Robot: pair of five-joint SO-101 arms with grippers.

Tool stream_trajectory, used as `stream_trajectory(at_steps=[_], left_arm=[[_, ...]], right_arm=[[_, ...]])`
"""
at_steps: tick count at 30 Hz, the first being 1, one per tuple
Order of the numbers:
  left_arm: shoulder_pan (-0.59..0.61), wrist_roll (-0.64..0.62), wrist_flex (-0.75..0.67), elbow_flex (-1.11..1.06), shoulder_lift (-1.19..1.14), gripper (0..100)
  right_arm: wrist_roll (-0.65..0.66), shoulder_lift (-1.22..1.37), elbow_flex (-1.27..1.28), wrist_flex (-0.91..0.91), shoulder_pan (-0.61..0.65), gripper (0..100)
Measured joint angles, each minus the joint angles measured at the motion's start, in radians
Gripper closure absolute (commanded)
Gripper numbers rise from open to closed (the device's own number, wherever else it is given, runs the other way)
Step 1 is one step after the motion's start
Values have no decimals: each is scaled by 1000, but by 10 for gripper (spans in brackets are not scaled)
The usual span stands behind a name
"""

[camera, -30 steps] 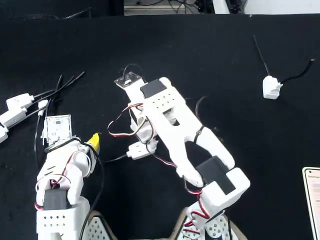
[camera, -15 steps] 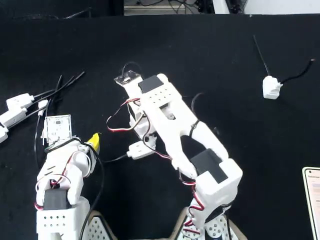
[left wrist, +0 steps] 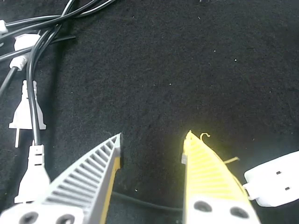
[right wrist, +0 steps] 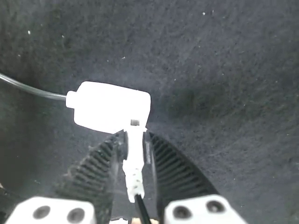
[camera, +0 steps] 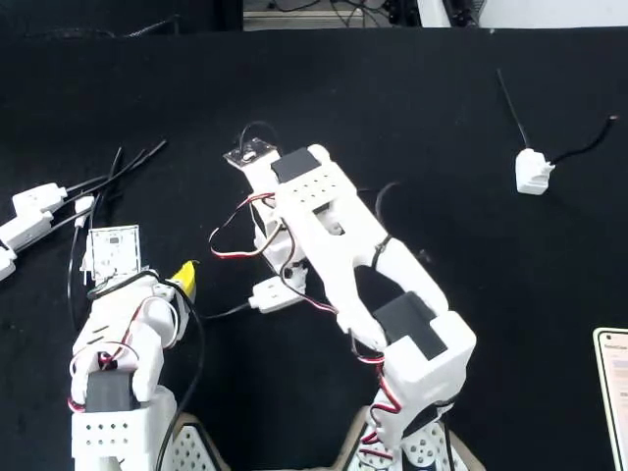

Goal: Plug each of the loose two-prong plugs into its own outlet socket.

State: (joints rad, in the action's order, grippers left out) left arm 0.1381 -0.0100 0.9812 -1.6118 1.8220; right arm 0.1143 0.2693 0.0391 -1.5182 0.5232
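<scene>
Currently right jaws clamp a white two-prong plug [right wrist: 134,161], its tip against the outlet socket [right wrist: 110,107]. Left jaws partly open, holding nothing, near that socket.

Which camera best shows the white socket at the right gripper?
Right wrist view: the white rectangular plastic outlet socket lies whole and close, the slim white two-prong plug in the right gripper meeting its side. The high view shows it partly under an arm; the left wrist view catches one end.
</scene>
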Motion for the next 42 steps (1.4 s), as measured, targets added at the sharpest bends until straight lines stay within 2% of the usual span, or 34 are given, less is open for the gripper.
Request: stream_trajectory(at_steps=[17, 29, 33, 36, 38, 42], left_arm=[[5, 0, 0, 0, 0, 780], [5, 0, 0, 0, 0, 780], [5, 0, 0, 0, 0, 780], [5, 0, 0, 0, 0, 780], [5, 0, 0, 0, 0, 780], [5, 0, 0, 0, 0, 780]], right_arm=[[21, 8, 32, 51, 15, 988], [46, 210, -143, -34, 21, 988], [46, 193, -120, -20, 21, 988], [46, 117, -15, 60, 21, 987], [46, 44, 75, 123, 23, 960], [46, -84, 186, 187, 28, 763]])
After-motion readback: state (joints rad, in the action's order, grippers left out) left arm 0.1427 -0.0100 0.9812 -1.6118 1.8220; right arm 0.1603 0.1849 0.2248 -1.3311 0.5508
